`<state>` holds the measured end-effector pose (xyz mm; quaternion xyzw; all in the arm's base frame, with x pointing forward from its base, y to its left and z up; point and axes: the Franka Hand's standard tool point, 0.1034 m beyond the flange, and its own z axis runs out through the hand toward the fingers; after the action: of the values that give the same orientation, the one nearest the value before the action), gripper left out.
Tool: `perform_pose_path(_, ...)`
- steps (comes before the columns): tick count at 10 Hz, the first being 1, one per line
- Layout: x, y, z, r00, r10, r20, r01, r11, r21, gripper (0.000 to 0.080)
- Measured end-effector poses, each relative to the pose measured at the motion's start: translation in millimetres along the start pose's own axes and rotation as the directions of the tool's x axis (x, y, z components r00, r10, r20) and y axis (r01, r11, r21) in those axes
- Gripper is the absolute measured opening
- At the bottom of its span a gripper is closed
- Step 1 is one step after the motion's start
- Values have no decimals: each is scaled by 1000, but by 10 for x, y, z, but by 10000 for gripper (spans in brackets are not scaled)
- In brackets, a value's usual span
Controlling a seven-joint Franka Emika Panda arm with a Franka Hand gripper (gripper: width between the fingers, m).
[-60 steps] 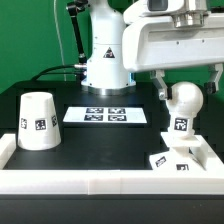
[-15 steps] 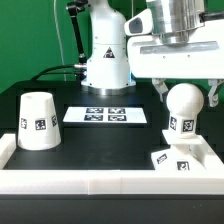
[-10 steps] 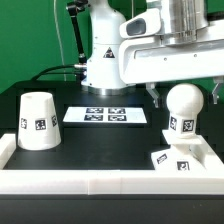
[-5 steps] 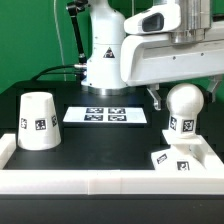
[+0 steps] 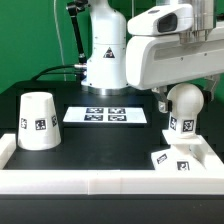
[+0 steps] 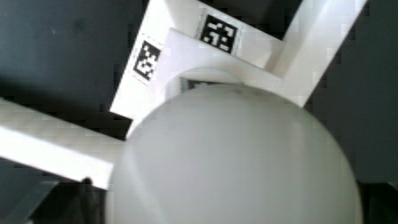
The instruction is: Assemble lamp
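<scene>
The ball-shaped bulb (image 5: 184, 103) stands upright on the low square base (image 5: 178, 160) at the exterior view's right. My gripper (image 5: 186, 98) hangs over the bulb with a finger (image 5: 161, 100) showing beside its left flank; the other finger shows beside its right flank. The jaws stand apart around the bulb. In the wrist view the bulb (image 6: 231, 160) fills most of the picture, with the tagged base (image 6: 169, 70) beyond it. The cup-like shade (image 5: 38, 120) stands mouth down at the exterior view's left, far from the gripper.
The marker board (image 5: 106, 115) lies flat behind the table's middle. A white raised rim (image 5: 100, 183) runs along the front and sides, close to the base. The arm's pedestal (image 5: 106, 55) stands at the back.
The hand has turned about its vertical axis above the bulb. The bulb's tag has turned. Shade and base have not moved.
</scene>
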<state>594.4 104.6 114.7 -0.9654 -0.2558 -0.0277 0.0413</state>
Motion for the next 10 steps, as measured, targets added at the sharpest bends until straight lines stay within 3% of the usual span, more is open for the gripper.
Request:
perform_pose_path(4, -5, 2, 10, 998, -57, 0, 57, 998, -1, 669)
perform_pose_path(5, -5, 2, 10, 999, -52, 0, 52, 999, -1, 576)
perform_pose_path(7, -7, 4, 11, 1000, -13, 0, 13, 1000, 0, 576)
perform_pose_path(10, -6, 18, -3, 917, 398, -4, -398, 917, -3, 576)
